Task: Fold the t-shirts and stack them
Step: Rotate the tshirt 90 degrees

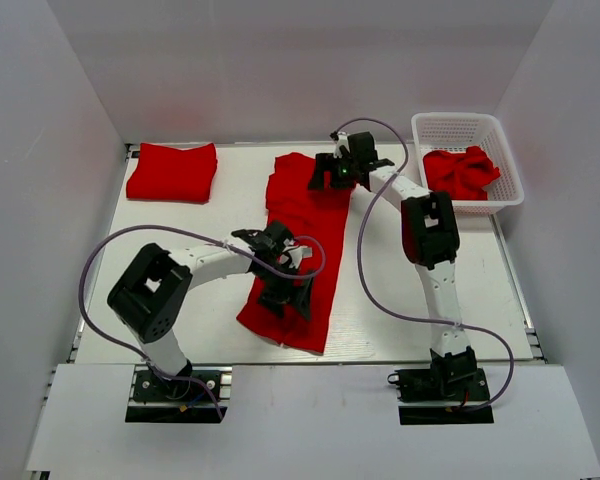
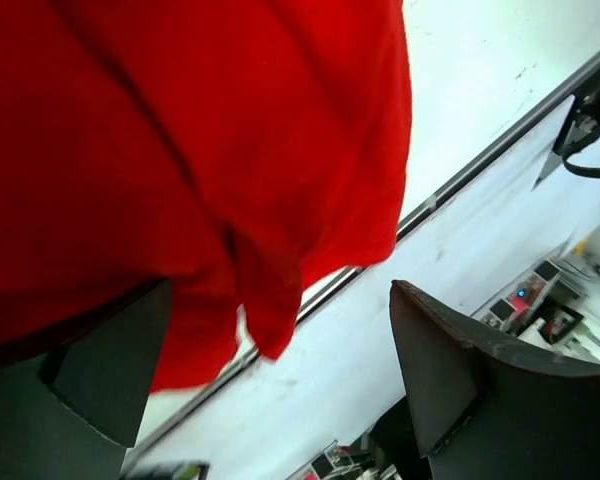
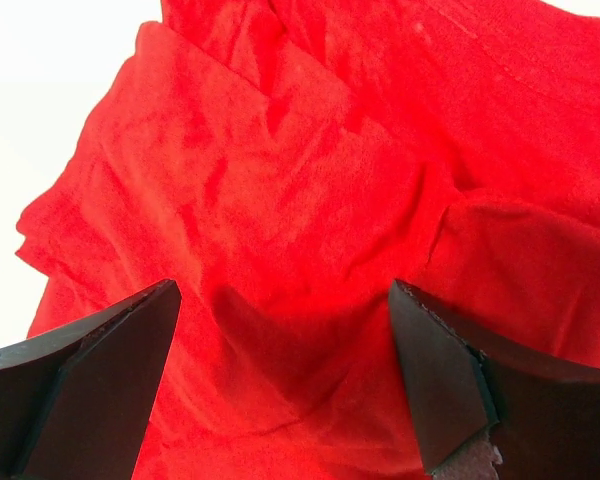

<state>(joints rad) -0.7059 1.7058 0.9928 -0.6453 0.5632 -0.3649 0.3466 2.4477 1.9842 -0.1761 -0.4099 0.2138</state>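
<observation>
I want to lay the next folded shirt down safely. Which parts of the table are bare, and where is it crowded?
Bare table shows between the folded t-shirt and the long t-shirt, and near the right edge, in front of the basket. The middle is crowded: the left gripper and right gripper are at the long t-shirt.

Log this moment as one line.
center t-shirt: long strip | left fingers: open, near end | right fingers: open, far end | folded t-shirt: far left | crumpled t-shirt: in basket

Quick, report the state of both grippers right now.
Left gripper: open, the t-shirt partly between its fingers, not clamped.
Right gripper: open above the t-shirt, holding nothing.
</observation>
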